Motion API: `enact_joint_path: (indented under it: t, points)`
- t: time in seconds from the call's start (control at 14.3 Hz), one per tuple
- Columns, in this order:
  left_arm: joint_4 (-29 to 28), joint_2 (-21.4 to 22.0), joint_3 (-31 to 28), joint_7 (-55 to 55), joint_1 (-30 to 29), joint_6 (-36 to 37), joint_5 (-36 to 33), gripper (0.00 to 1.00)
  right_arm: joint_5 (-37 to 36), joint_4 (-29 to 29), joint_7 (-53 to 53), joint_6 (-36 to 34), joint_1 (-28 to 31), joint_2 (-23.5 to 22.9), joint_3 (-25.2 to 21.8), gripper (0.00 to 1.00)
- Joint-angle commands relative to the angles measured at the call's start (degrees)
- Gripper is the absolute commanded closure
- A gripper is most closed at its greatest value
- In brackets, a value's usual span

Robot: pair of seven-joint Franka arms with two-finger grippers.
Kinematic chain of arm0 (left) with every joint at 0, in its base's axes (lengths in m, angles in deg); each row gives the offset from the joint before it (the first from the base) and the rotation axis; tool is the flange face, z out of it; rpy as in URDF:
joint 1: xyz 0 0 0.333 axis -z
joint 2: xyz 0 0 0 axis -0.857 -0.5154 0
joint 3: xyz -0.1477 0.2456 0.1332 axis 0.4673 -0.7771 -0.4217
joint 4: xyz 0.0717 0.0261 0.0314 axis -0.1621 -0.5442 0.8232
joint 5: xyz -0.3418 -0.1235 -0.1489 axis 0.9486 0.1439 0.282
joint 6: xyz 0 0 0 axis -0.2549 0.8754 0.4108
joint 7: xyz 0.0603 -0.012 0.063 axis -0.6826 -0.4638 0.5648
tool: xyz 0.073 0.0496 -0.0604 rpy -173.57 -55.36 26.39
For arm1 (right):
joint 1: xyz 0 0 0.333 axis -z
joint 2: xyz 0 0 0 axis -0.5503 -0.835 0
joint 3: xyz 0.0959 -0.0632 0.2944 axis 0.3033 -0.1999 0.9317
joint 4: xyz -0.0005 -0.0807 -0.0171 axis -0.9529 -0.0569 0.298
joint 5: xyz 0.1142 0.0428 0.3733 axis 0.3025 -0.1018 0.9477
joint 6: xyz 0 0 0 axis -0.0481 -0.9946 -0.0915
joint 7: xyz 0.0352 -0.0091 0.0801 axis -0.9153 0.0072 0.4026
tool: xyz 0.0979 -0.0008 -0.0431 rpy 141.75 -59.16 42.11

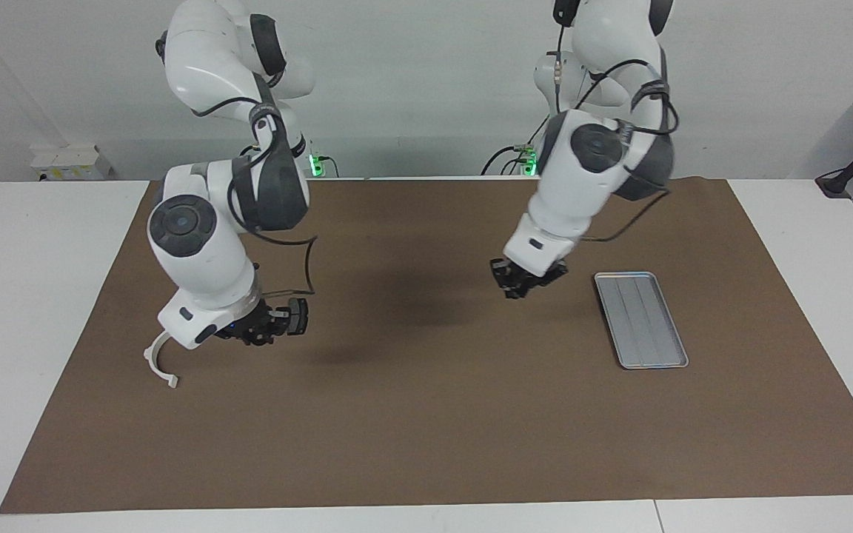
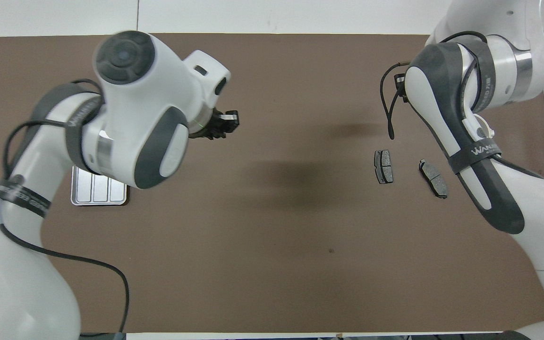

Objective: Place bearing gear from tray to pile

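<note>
1. The brown mat (image 1: 426, 414) covers the table under both arms.
2. The silver ridged tray (image 1: 641, 320) lies flat beside the left gripper (image 1: 517, 285), toward the left arm's end of the table, with nothing visible in it.
3. The left gripper hangs over bare mat, its fingertips slightly apart, most likely holding something that cannot be made out.
4. The right gripper (image 1: 278, 323) is well above the mat; whether its fingers grip anything cannot be told.
5. The white half-ring bracket (image 1: 158, 364) lies just beside the right gripper's wrist, partly hidden by it.
6. Two dark grey brake pads (image 2: 384, 166) (image 2: 433, 178) lie side by side under the right arm; no bearing gear can be made out.
</note>
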Motion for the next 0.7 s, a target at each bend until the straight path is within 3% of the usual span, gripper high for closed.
enact_joint_path:
  t: [0.0,0.35,0.63]
  points:
    - [-3.8,1.0,-1.4,10.7,5.9,-4.6,-1.4,1.00,-1.4,-13.7,3.2,11.5,4.3,3.3,1.0,1.00]
    - [-11.4,-3.0,-1.3,13.6,8.2,-19.4,-5.5,1.00,-3.5,-21.4,4.4,24.7,7.2,1.0,1.0,1.00]
    - [-12.4,-5.2,-1.3,13.5,7.7,-22.1,-8.1,1.00,-3.5,-21.9,4.4,27.2,7.2,0.0,1.0,1.00]
